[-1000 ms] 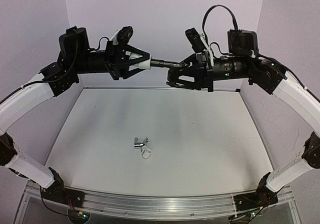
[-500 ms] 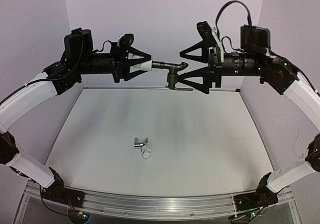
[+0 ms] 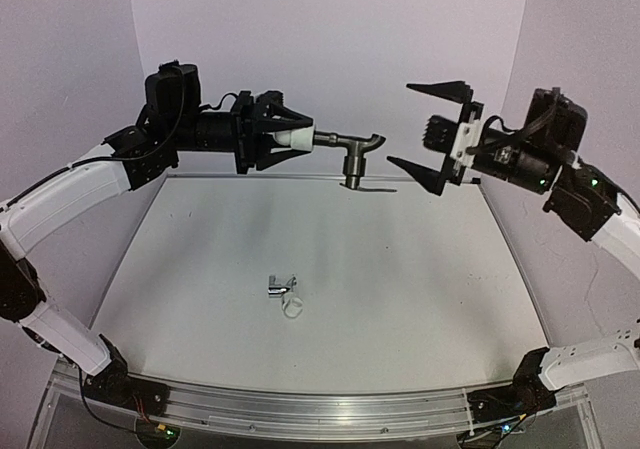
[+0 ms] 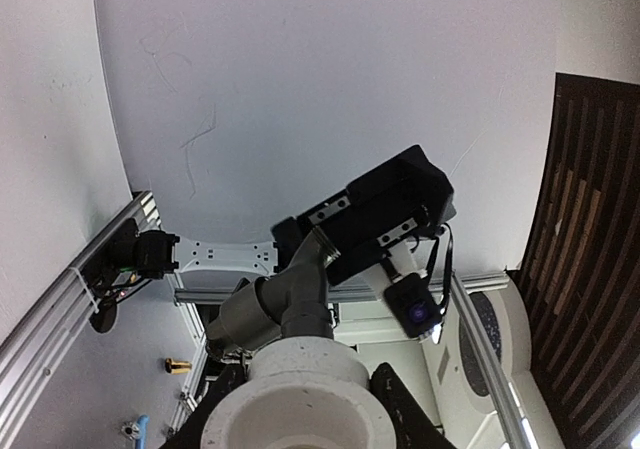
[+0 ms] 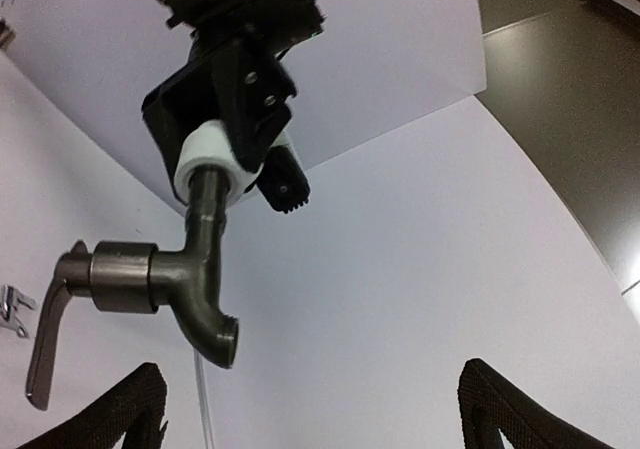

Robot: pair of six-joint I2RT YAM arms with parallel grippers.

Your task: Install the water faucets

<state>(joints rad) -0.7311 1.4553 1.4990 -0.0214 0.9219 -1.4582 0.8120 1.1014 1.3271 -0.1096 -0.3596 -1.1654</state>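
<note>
My left gripper (image 3: 301, 140) is clamped on the white fitting (image 5: 203, 161), and the black faucet (image 3: 350, 150) sticks out of that fitting in mid-air, high in the upper middle of the top view. Its stem runs level, left to right across the frame, straight toward my right gripper (image 3: 399, 124). The body drops down from the stem and the lever (image 3: 372, 188) lies along the bottom, pointing right. The right gripper's jaws are spread wide and hold nothing. It sits just right of the faucet, facing it along the stem line, with a clear gap and no contact. So for any further turn on the black faucet I judge the right arm is the one to use, closing in leftward on that axis. The chrome faucet (image 3: 279, 286) lies on the table (image 3: 430, 269), lower centre, well apart from both grippers.
</note>
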